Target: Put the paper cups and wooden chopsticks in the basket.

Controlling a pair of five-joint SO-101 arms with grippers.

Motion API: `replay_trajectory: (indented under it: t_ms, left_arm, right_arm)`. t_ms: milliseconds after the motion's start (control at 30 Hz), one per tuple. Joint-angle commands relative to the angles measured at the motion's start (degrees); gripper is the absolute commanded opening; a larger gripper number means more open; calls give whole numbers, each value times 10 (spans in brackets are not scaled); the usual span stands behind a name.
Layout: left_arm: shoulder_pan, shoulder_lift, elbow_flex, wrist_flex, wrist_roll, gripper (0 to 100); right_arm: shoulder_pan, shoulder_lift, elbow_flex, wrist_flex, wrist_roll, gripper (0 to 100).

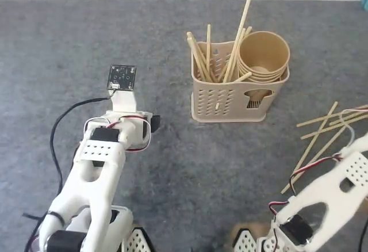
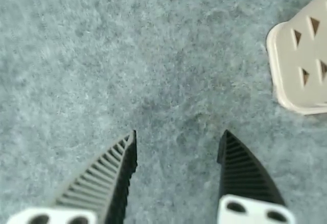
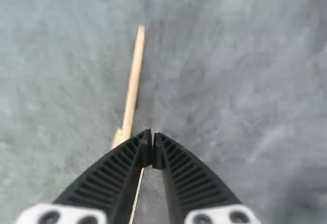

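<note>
Left hand (image 2: 180, 134), seen from its own wrist, gapes wide with nothing between its ribbed fingers. It hangs over the grey bench (image 2: 127, 55), and one corner of the basket (image 2: 301, 65) is near it.

From the right wrist, the right hand (image 3: 152, 134) has its fingers pressed together. A loose chopstick (image 3: 134, 81) lies on the bench and passes under one finger; it seems not to be pinched between them.

From above, the basket (image 1: 230, 99) already holds the stacked paper cups (image 1: 264, 50) and several upright chopsticks (image 1: 208, 50). More loose chopsticks (image 1: 316, 133) lie scattered on the bench near the basket, on the right arm's side.

I judge these sticks light, stiff and thin, and because they lie flat they will be hard to get under and apt to roll. A pinch near mid-length should keep one balanced, whereas a grip at one end would let it swing. No writing can be read on the cups, the basket or the sticks.
</note>
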Motion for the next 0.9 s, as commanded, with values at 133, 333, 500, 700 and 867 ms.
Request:
replay_trajectory:
  t_ms: [133, 333, 500, 700, 867]
  left_arm:
    - [1, -1, -29, -14, 3, 246]
    - [0, -4, -27, -11, 4, 246]
    - [-1, -2, -27, -11, 4, 246]
    - [-1, -1, -27, -12, 3, 246]
    - [-1, -1, -28, -12, 3, 246]
  right_arm:
    - [23, -222, -27, 88, 18, 7]
    - [3, -203, -23, 119, 15, 76]
    - [-47, -95, -24, 164, -27, 111]
    - [-118, -7, -25, 198, -33, 113]
    - [-130, 22, -25, 171, -34, 116]
